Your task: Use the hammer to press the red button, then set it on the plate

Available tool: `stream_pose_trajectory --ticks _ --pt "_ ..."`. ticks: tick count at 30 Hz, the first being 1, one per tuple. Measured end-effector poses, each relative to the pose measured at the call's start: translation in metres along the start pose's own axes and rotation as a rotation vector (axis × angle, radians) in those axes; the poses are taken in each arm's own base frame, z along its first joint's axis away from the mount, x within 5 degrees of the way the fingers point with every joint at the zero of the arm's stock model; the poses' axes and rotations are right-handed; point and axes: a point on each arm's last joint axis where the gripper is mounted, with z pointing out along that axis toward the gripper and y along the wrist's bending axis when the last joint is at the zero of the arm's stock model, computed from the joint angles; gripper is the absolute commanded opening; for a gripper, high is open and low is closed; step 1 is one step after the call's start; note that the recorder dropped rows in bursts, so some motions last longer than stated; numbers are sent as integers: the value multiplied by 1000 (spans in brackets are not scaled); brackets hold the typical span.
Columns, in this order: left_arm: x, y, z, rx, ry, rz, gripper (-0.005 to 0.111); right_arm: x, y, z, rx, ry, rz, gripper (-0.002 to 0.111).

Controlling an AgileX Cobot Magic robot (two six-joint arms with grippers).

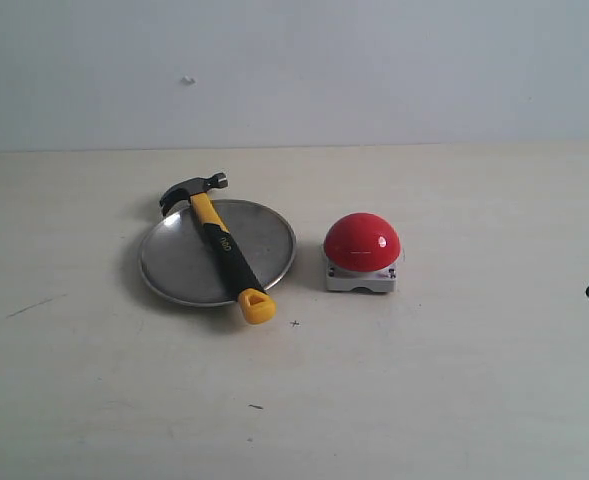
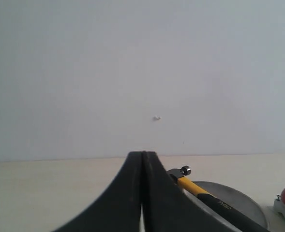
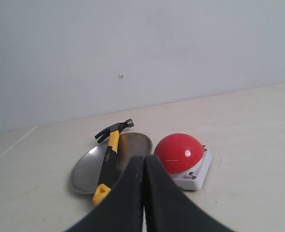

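Hammer [image 1: 224, 248] lies across plate [image 1: 174, 265], beside red button [image 1: 362, 241]. Head-heavy, rigid; black mid-handle looks the surest hold. Left gripper [image 2: 142, 157] and right gripper [image 3: 144, 162] both closed together, empty.

The pale cream tabletop [image 1: 454, 380] carries two things directly. The round silver plate [image 1: 174, 262] lies flat left of centre. The red button [image 1: 362, 242] sits on its grey-white square base just to the right, near the plate's rim but apart from it. A thin dark scratch [image 1: 32, 306] marks the tabletop's left side, and a small dark fleck [image 1: 257, 406] lies nearer the front edge.
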Motion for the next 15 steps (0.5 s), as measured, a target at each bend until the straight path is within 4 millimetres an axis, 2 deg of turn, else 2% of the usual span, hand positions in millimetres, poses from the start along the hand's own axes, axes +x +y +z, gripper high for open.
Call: stream_pose_trajectory --ticks 15 --pt "-1 4 0 -39 -8 -37 0 0 0 0 0 0 0 0"
